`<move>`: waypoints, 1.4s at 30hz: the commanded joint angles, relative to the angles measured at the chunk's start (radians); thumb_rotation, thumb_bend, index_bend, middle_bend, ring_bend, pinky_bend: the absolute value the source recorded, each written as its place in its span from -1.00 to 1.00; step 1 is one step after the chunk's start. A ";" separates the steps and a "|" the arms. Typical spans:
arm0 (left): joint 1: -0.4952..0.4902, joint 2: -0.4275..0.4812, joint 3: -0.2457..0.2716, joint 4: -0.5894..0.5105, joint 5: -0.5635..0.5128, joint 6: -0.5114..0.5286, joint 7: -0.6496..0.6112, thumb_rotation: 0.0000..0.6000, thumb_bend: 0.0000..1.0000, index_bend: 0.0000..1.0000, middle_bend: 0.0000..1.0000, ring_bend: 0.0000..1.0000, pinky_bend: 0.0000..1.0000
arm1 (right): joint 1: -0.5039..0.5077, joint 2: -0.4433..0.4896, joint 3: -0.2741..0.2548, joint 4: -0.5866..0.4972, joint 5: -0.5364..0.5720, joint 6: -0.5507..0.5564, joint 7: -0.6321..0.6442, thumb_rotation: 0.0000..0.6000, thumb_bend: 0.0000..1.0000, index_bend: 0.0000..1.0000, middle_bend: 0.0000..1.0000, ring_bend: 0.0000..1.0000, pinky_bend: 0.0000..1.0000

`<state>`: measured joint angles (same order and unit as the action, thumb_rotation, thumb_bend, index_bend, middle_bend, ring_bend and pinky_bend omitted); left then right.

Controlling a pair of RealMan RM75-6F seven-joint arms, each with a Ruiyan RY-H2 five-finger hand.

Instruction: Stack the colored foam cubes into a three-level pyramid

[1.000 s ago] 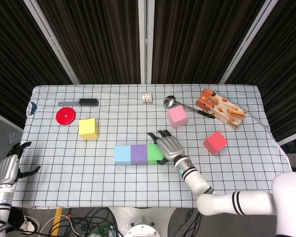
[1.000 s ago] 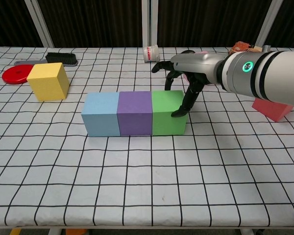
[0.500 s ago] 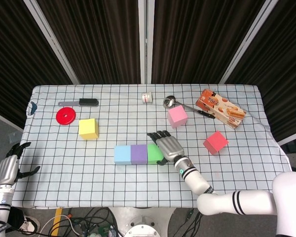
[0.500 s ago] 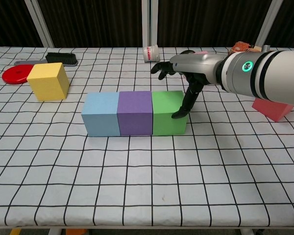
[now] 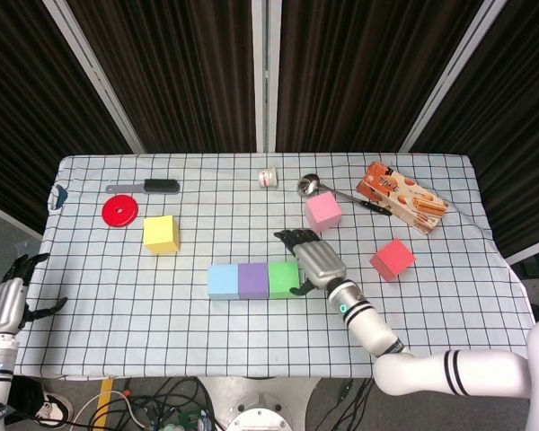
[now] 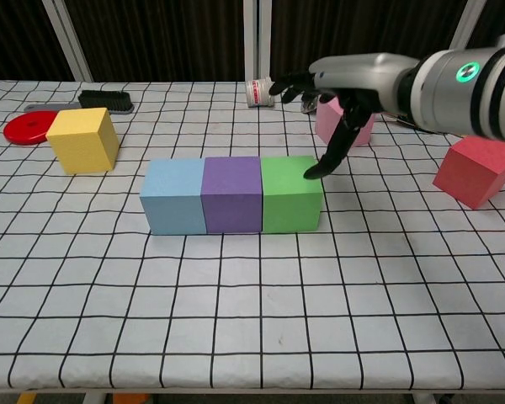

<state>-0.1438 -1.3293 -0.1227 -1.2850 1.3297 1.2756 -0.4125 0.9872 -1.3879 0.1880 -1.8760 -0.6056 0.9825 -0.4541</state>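
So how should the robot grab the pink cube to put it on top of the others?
Probably from above, with the right hand closing its fingers on two opposite flat sides of the pink cube. It sits upright on the table with bare cloth around its sides; only the ladle lies close behind it.

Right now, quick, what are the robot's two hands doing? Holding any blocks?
Left hand: open, holding nothing, off the table's left edge.
Right hand: open, holding nothing, beside the green cube.
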 commanded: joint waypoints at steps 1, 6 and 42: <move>-0.005 0.030 -0.032 -0.018 0.016 0.041 -0.026 1.00 -0.69 -0.65 -0.70 -0.93 -0.70 | -0.064 0.109 0.044 -0.069 -0.044 0.055 0.082 1.00 -0.85 -1.00 -0.92 -1.00 -1.00; -0.075 0.077 -0.089 -0.042 0.042 0.036 0.001 1.00 -0.71 -0.67 -0.68 -0.93 -0.68 | -0.141 0.224 0.083 -0.123 -0.106 0.095 0.185 1.00 -0.85 -1.00 -0.92 -1.00 -1.00; -0.574 -0.126 -0.030 0.310 0.109 -0.550 -0.237 1.00 -0.87 -0.77 -0.60 -0.93 -0.72 | -0.329 0.337 0.102 0.021 -0.305 -0.026 0.557 1.00 -0.86 -1.00 -0.92 -1.00 -1.00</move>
<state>-0.7117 -1.4483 -0.1557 -0.9821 1.4437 0.7317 -0.6551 0.6602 -1.0519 0.2896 -1.8578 -0.9100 0.9596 0.1000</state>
